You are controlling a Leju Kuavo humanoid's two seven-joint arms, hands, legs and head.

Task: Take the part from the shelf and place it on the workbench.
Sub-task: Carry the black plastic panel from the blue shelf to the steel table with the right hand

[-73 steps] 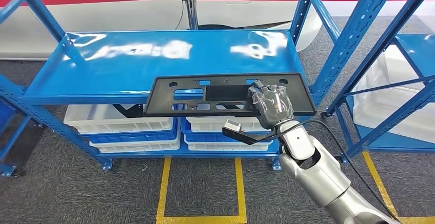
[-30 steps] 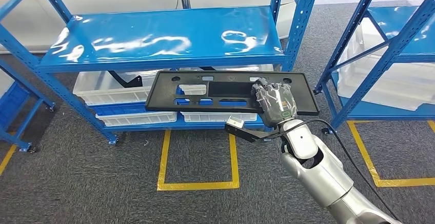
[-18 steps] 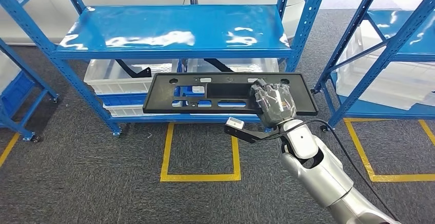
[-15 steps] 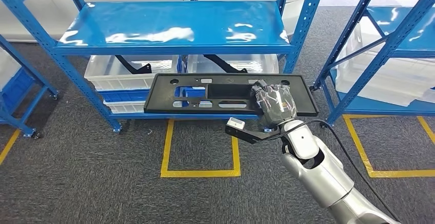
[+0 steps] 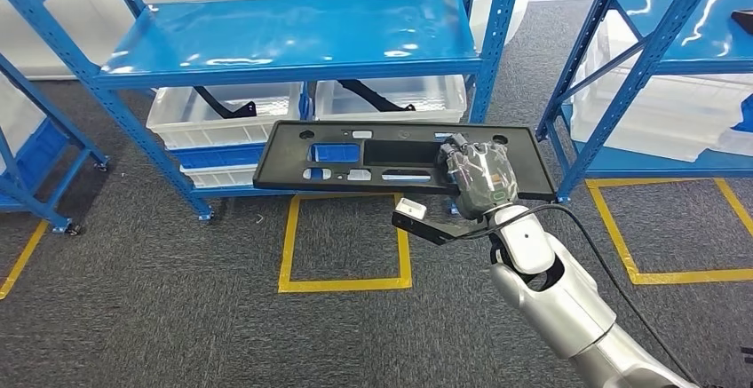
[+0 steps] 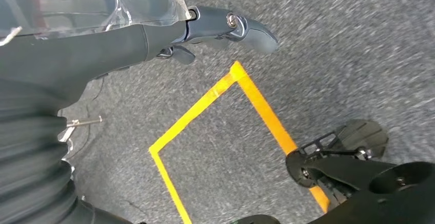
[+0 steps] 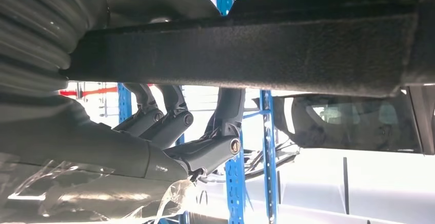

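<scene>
While the part [image 5: 355,157] is gripped off-centre by the right hand [image 5: 477,178], it should be kept level; left hand [image 6: 102,34] holds nothing.

Blue steel shelf rack [image 5: 293,37] at far centre; glossy top deck. On its lower level, two white bins [image 5: 226,113] side by side, dark parts inside; blue tray [image 5: 213,155] beneath the left bin. Second blue rack [image 5: 657,42] far right, white bin [image 5: 657,126] on its lower level. Grey carpet floor [image 5: 160,317] with yellow tape squares [image 5: 344,283] near the racks.
</scene>
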